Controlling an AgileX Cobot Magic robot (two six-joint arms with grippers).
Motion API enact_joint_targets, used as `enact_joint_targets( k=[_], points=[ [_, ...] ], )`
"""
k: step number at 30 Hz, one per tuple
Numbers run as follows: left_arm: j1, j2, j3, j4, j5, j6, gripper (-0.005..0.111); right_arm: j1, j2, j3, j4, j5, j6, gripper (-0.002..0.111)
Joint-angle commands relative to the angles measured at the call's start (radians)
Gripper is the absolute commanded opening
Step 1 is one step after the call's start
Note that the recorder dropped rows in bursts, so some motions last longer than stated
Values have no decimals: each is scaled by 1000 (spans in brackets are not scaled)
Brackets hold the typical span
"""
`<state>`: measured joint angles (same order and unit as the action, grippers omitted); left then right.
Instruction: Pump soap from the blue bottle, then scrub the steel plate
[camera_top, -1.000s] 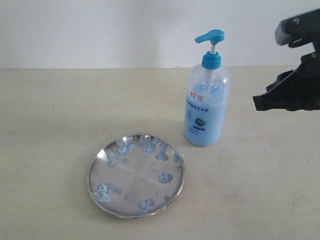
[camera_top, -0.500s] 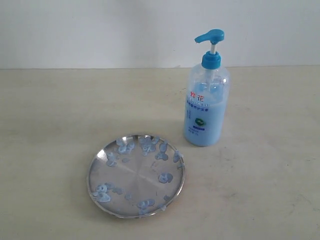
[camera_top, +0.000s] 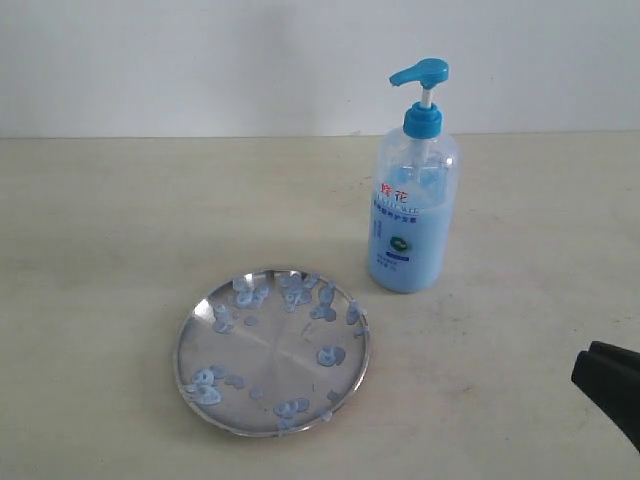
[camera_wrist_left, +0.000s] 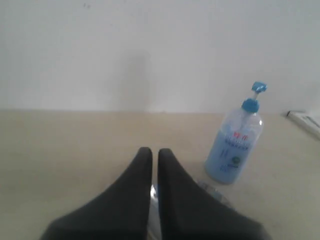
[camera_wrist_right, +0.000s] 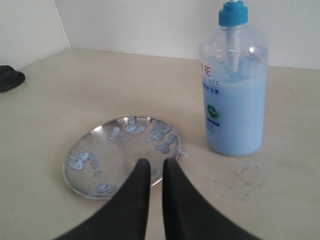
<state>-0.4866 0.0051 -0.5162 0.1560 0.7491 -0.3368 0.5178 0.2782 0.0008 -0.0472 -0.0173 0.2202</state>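
Blue bottle (camera_top: 413, 215): I see it upright toward the bench's far edge, right of middle, with the pump head raised and nothing touching it.
Soap (camera_top: 410, 255): it fills most of the bottle, and pale blue blobs dot the plate.
Steel plate (camera_top: 272, 345): it lies flat on the bench (camera_top: 110, 230), closer to the near edge than the bottle, near it but apart.
Left jaws: clenched to a thin slit and gripping nothing, with the bottle well ahead.
Right jaws: clenched, with no gap and nothing between them. On my wrist feed the tips line up with the plate's rim, but I cannot tell their height.
Near right corner: a black piece of arm (camera_top: 612, 388) pokes in, clear of both bottle and plate.
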Motion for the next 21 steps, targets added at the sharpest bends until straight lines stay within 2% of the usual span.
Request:
enact_joint_targets(
  k=[1, 9, 12, 14, 18, 21],
  points=[
    [-1, -5, 5, -10, 110, -41, 4, 1, 4, -1, -1, 5, 10, 0],
    [-1, -5, 5, 36, 116, -37, 4, -18, -36, -1, -1, 17, 10, 0],
    [-1, -5, 5, 48, 122, -37, 4, -149, -183, -1, -1, 17, 10, 0],
    [-1, -5, 5, 50, 127, -37, 4, -276, -278, -1, -1, 17, 10, 0],
    [-1, -5, 10, 55, 134, -37, 4, -437, -278, -1, -1, -66, 10, 0],
    [-1, -5, 14, 60, 124, -37, 4, -508, -278, -1, -1, -81, 10, 0]
  ],
)
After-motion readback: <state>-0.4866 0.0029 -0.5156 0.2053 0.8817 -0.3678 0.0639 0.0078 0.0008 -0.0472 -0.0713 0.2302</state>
